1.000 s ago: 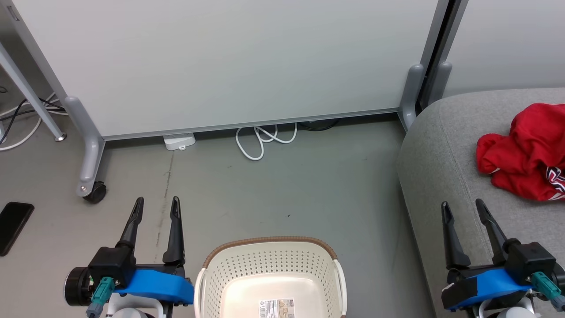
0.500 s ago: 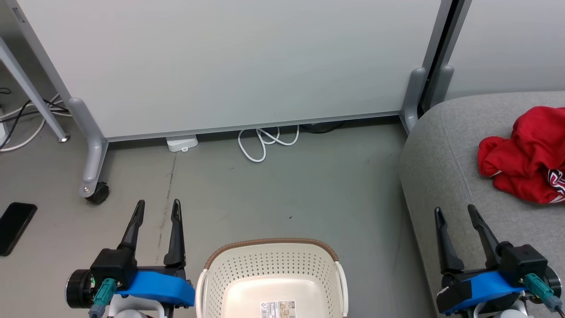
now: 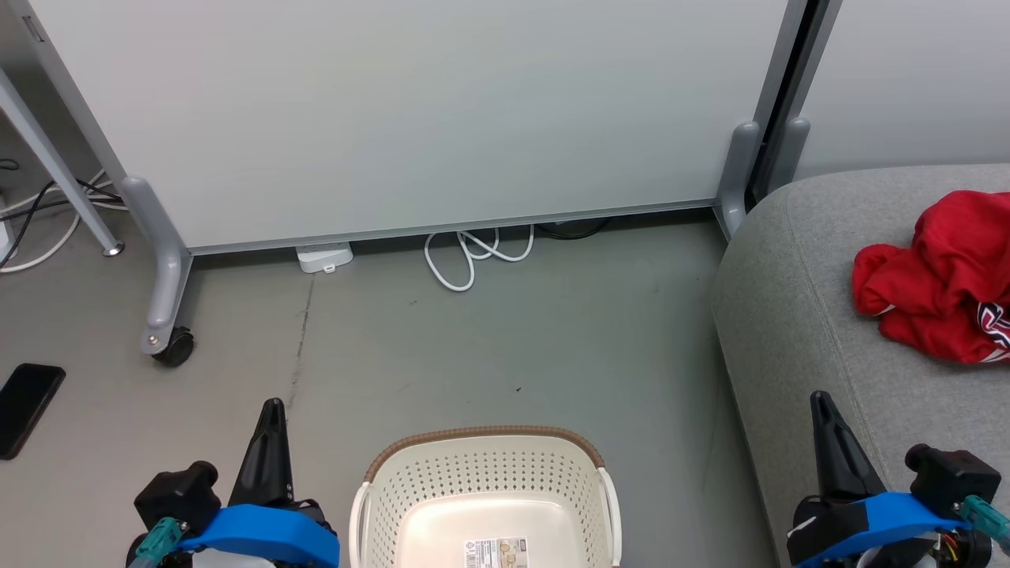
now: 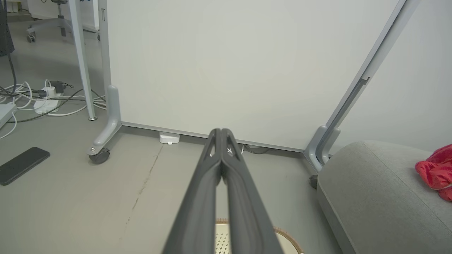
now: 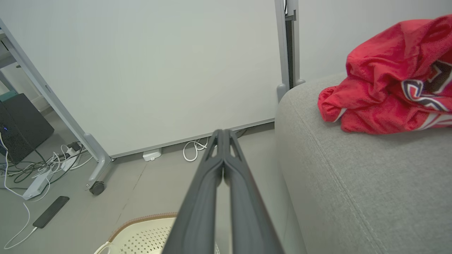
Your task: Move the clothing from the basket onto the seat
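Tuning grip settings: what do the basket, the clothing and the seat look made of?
Basket: likely moulded plastic, matt cream, walls punched with even holes; brown rim looks woven, perhaps imitation. Clothing: soft red fabric, fleecy-looking, crumpled in loose folds. Seat: grey woven upholstery, matt, with a stitched seam.

There is one cream-white oval plastic laundry basket [image 3: 483, 465], bearing one paper label [image 3: 495, 551], one bright red soft fabric garment [image 3: 939, 292] and one large light grey upholstered seat cushion [image 3: 797, 315]. The robot has two grippers with long dark fingers: the left gripper [image 3: 272, 406] and the right gripper [image 3: 818, 398]. On the floor are one flat black phone [image 3: 28, 406], one looped white cable [image 3: 473, 256] and one small white box [image 3: 323, 255]. There are two pale upright panels: the wide panel [image 3: 410, 118] and the narrow panel [image 3: 907, 79].
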You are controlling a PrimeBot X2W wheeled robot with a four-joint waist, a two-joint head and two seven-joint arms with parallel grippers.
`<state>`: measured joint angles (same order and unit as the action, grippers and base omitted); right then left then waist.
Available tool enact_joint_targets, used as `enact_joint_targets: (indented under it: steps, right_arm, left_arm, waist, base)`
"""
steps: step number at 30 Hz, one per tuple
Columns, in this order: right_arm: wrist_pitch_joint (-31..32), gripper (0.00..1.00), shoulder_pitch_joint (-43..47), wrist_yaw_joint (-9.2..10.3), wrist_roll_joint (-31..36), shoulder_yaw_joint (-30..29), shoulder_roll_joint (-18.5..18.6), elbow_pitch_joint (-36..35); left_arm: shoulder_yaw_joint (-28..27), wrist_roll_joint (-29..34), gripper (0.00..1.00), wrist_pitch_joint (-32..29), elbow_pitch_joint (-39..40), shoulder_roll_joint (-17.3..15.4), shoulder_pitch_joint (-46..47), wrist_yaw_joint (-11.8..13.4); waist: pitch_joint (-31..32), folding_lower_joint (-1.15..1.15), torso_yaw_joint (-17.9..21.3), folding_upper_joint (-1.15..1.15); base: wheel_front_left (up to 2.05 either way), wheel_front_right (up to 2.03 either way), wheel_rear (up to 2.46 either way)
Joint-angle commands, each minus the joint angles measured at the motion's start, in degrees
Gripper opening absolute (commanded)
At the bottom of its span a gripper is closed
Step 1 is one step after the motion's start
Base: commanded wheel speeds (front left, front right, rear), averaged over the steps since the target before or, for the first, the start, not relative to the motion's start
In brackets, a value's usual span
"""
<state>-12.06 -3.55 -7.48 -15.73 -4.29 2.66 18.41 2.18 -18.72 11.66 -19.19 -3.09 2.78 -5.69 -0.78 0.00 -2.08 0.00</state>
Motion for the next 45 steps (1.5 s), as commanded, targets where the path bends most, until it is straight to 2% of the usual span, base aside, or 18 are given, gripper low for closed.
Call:
enact_joint_targets:
  steps: [1,15,45]
  right_arm:
    - [0.61,0.0,-0.97,0.0,-2.78,-0.16,0.17,-1.23]
    - [3.88,0.0,-1.21,0.0,-17.04,-0.38,0.19,-2.14]
    - [9.66,0.0,-2.02,-0.01,-40.41,-1.14,0.25,-3.13]
  left_arm:
    - [-0.65,-2.55,0.0,-0.51,1.25,-0.1,1.63,-0.27]
    - [-2.07,-16.27,0.0,-3.75,2.24,-0.05,1.98,-0.58]
    - [-4.73,-38.77,0.0,-9.46,3.51,0.05,2.81,-1.11]
  waist:
    - [0.0,0.0,0.03,0.0]
    - [0.07,0.0,0.28,0.0]
    - [0.23,0.0,0.8,0.0]
  base:
    - [0.0,0.0,0.0]
    - [0.0,0.0,0.0]
    - [0.0,0.0,0.0]
